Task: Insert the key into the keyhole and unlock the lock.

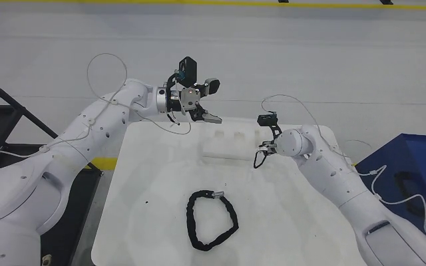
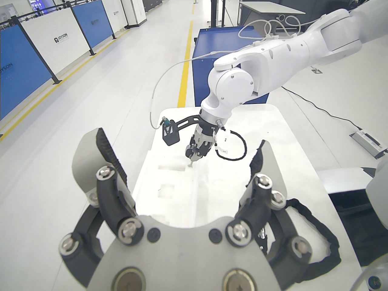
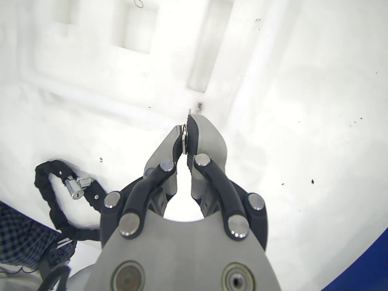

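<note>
My right gripper [image 3: 185,128] has its jaws closed on the key [image 3: 184,137], tip down over the white foam tray [image 3: 91,61], which sits centre frame in the top view. The tray has rectangular recesses, and a small ring [image 3: 138,2] lies in one. The black chain lock [image 1: 212,219] lies looped on the table [image 1: 299,219] at lower centre, well apart from both arms. Its silver cylinder [image 3: 74,190] is at the loop's upper end, keyhole face showing, and bare table lies between it and the tray. My left gripper [image 1: 213,102] hangs at upper centre, jaws spread wide and holding nothing. A blue cabinet [image 1: 399,159] stands at the right edge.
</note>
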Action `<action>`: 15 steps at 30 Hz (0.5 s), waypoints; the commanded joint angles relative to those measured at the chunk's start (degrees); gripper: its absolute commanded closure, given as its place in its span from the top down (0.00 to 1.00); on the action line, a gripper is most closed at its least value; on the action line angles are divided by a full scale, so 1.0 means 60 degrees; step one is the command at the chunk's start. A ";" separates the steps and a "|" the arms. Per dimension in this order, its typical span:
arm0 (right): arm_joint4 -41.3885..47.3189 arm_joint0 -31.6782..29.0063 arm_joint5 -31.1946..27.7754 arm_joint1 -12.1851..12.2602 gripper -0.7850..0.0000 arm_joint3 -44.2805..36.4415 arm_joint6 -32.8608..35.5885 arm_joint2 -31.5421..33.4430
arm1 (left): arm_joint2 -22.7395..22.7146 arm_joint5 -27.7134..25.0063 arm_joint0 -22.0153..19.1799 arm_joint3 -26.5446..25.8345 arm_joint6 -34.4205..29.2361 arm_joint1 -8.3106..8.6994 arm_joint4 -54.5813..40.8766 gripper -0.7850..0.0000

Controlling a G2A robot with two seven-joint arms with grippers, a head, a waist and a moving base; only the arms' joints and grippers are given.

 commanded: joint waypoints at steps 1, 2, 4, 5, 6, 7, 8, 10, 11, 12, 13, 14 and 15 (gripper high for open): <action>-0.0041 -0.0195 -0.0107 0.0142 0.00 -0.0387 0.0059 0.0329 | 0.0000 0.0000 0.0000 0.0000 -0.0008 0.0000 -0.0013 1.00; 0.0007 -0.0351 -0.0221 0.0215 0.00 -0.0704 0.0085 0.0503 | 0.0000 0.0000 0.0000 0.0000 -0.0008 0.0000 -0.0013 1.00; 0.0186 -0.0686 -0.0504 0.0381 0.00 -0.1228 0.0198 0.0937 | 0.0000 0.0000 0.0000 0.0000 -0.0008 0.0000 -0.0013 1.00; 0.0384 -0.0877 -0.0716 0.0457 0.00 -0.1537 0.0260 0.1169 | 0.0000 0.0000 0.0000 0.0000 -0.0008 0.0000 -0.0013 1.00; 0.0642 -0.1074 -0.0974 0.0540 0.00 -0.1765 0.0359 0.1439 | 0.0000 0.0000 0.0000 0.0000 -0.0008 0.0000 -0.0013 1.00; 0.0930 -0.1261 -0.1279 0.0621 0.00 -0.1993 0.0503 0.1709 | 0.0000 0.0000 0.0000 0.0000 -0.0008 0.0000 -0.0013 1.00; 0.1575 -0.1470 -0.1795 0.0692 0.00 -0.2166 0.0793 0.2015 | 0.0000 0.0000 0.0000 0.0000 -0.0008 0.0000 -0.0013 1.00; 0.2565 -0.1728 -0.2628 0.0856 0.00 -0.1976 0.1322 0.2705 | 0.0000 0.0000 0.0000 0.0000 -0.0008 0.0000 -0.0013 1.00; 0.2687 -0.1817 -0.2780 0.0924 0.00 -0.1930 0.1445 0.2934 | 0.0000 0.0000 0.0000 0.0000 -0.0008 0.0000 -0.0013 1.00; 0.3300 -0.1979 -0.3134 0.0960 0.00 -0.1952 0.1648 0.3143 | 0.0000 0.0000 0.0000 0.0000 -0.0008 0.0000 -0.0013 1.00; 0.3965 -0.2119 -0.3512 0.1002 0.00 -0.1835 0.1872 0.3396 | 0.0000 0.0000 0.0000 0.0000 -0.0008 0.0000 -0.0013 1.00; 0.4140 -0.2182 -0.3695 0.1060 0.00 -0.1694 0.2015 0.3605 | 0.0000 0.0000 0.0000 0.0000 -0.0008 0.0000 -0.0013 1.00; 0.4267 -0.2253 -0.3812 0.1105 0.00 -0.1670 0.2059 0.3766 | 0.0000 0.0000 0.0000 0.0000 -0.0008 0.0000 -0.0013 1.00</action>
